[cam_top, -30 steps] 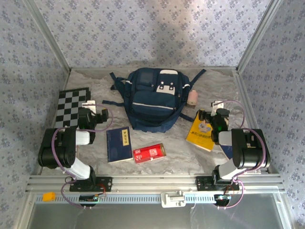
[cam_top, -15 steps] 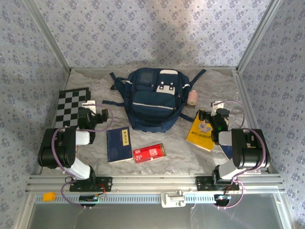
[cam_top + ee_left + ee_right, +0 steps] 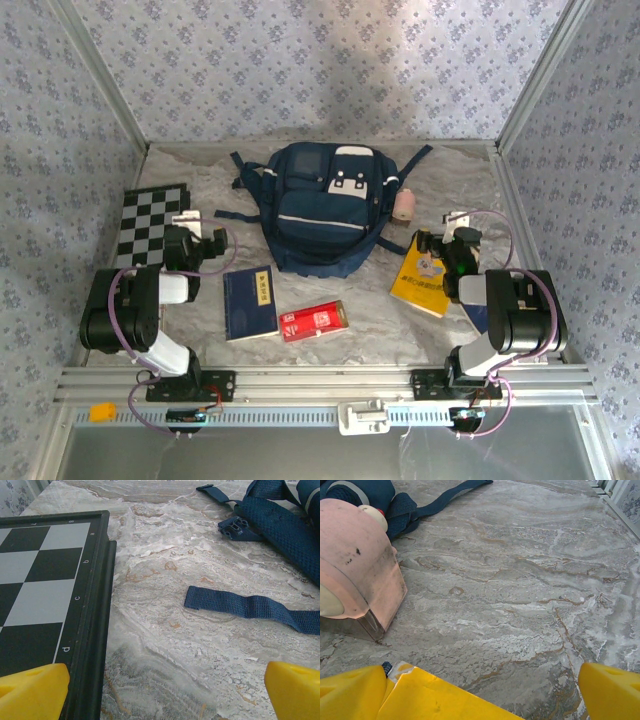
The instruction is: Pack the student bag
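Student bag (image 3: 322, 205): found lying at table's far centre, seemingly unopened. Left gripper (image 3: 205, 243), right gripper (image 3: 445, 240): found spread wide, empty, either side of it. Step judged: start, nothing packed. Next called for: opening bag, then lifting dark blue book (image 3: 250, 303), red container (image 3: 313, 320), yellow book (image 3: 425, 280).

The student bag (image 3: 325, 205) lies far back on the table (image 3: 380, 325), chessboard (image 3: 150, 222) to its left, book (image 3: 250, 303) and can (image 3: 313, 321) before it.

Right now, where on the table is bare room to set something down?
Bare: far right corner, beyond the pink item; near strip between red box and yellow book. Between chessboard and bag a strap lies. Crowded just before the bag.
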